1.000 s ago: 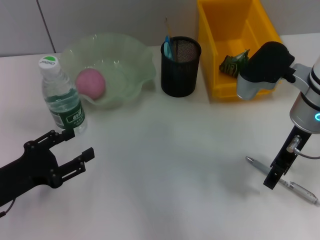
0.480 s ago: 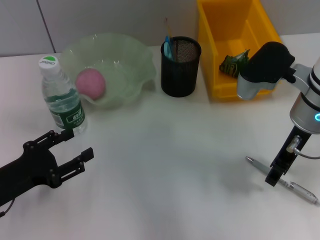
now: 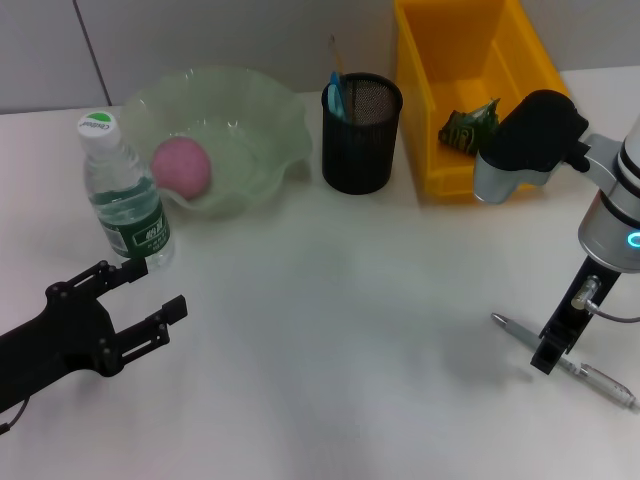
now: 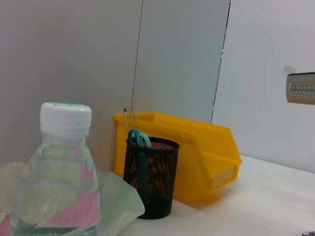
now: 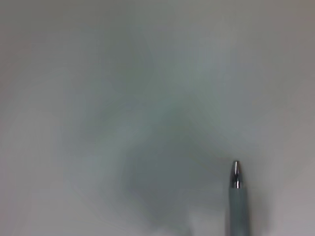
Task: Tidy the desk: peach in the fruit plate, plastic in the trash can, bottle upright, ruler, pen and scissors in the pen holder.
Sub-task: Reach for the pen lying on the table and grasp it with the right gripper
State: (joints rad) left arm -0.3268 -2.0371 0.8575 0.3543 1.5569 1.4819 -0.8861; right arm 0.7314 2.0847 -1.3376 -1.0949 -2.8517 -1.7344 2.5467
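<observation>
Pen (image 3: 570, 360): lying flat on the white worktop (image 3: 330, 330) at the near right, tip towards the middle; silver tip also shows in the right wrist view (image 5: 236, 182)
Right gripper (image 3: 545, 357): down over the pen's mid-length, at or touching the barrel; state of the jaws cannot be told
Left gripper (image 3: 145, 300): low at the near left, jaws spread, holding nothing, just beside the bottle
Bottle (image 3: 122, 195): upright, capped, next to the fruit plate
Peach (image 3: 181, 165): in the green fruit plate (image 3: 270, 120)
Pen holder (image 3: 361, 132): black mesh, blue-handled scissors (image 3: 335, 97) inside
Plastic (image 3: 468, 126): in the yellow trash can (image 3: 430, 60)
</observation>
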